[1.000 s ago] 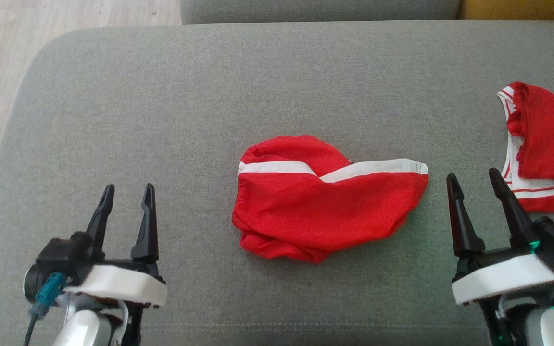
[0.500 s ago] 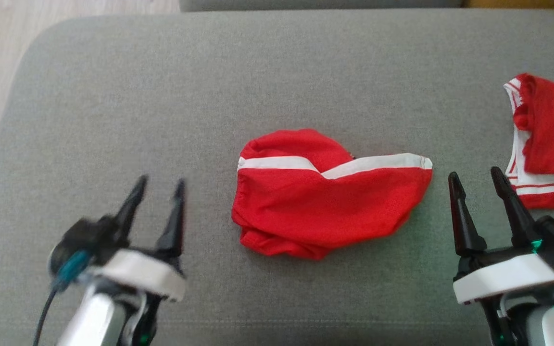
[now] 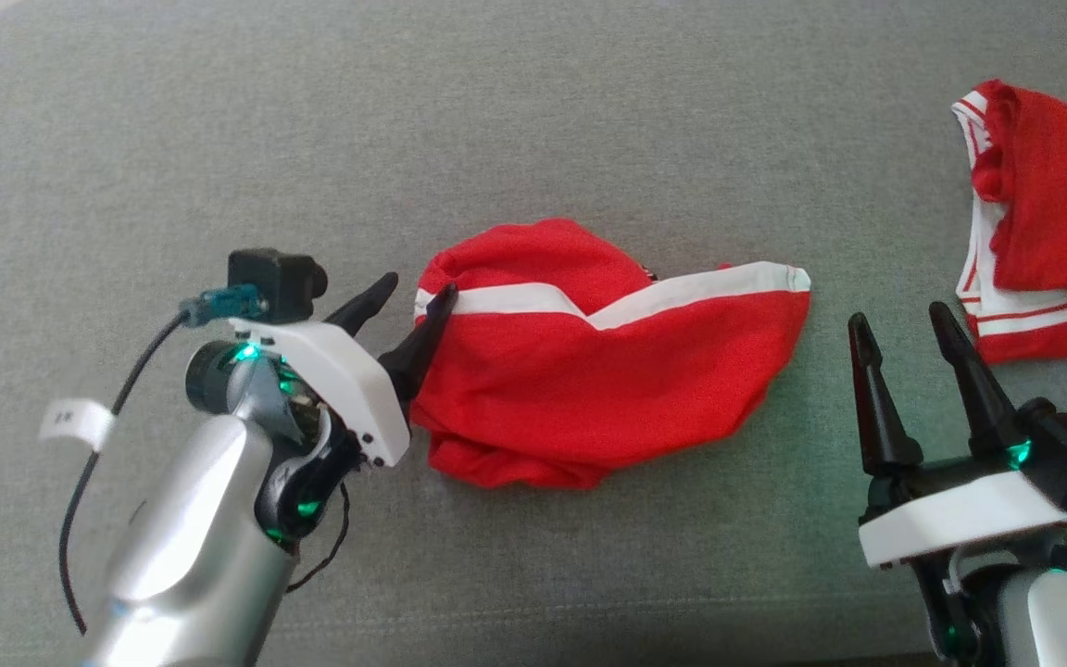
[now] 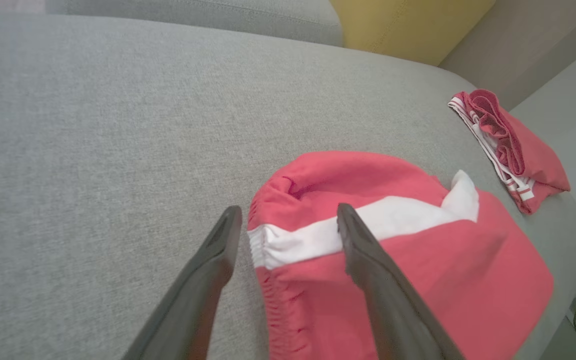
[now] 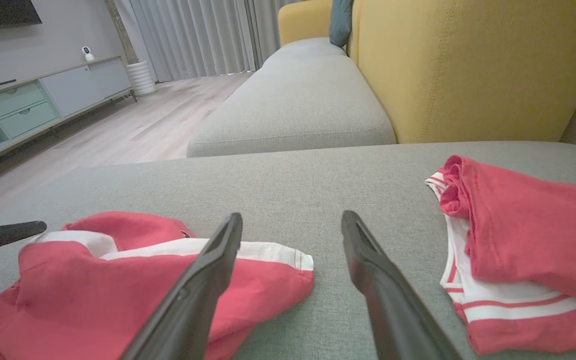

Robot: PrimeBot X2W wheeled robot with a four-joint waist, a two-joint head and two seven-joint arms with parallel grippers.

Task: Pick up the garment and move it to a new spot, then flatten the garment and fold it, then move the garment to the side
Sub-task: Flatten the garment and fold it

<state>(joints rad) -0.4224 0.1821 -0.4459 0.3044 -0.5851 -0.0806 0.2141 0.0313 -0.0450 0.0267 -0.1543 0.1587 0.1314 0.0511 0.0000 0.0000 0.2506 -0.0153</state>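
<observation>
The garment (image 3: 608, 380), red with a white stripe, lies crumpled in the middle of the grey cushion (image 3: 219, 139). My left gripper (image 3: 422, 283) is open at its left edge. In the left wrist view the left gripper (image 4: 288, 209) straddles the striped hem of the garment (image 4: 408, 260), one finger over the cloth and one over bare cushion. My right gripper (image 3: 897, 315) stands open to the right of the garment with nothing between its fingers. In the right wrist view the right gripper (image 5: 292, 215) points past the garment (image 5: 118, 285) on its left.
A second red garment (image 3: 1052, 222) with white trim lies folded at the cushion's right end (image 5: 528, 240). Behind it rise a yellow sofa back (image 5: 468, 65) and another grey seat (image 5: 298, 100). The floor drops off beyond the cushion's left side.
My left arm has swung forward and to the right, up to the garment's left edge. The head camera has tipped down. The right gripper and both garments have stayed where they were.
</observation>
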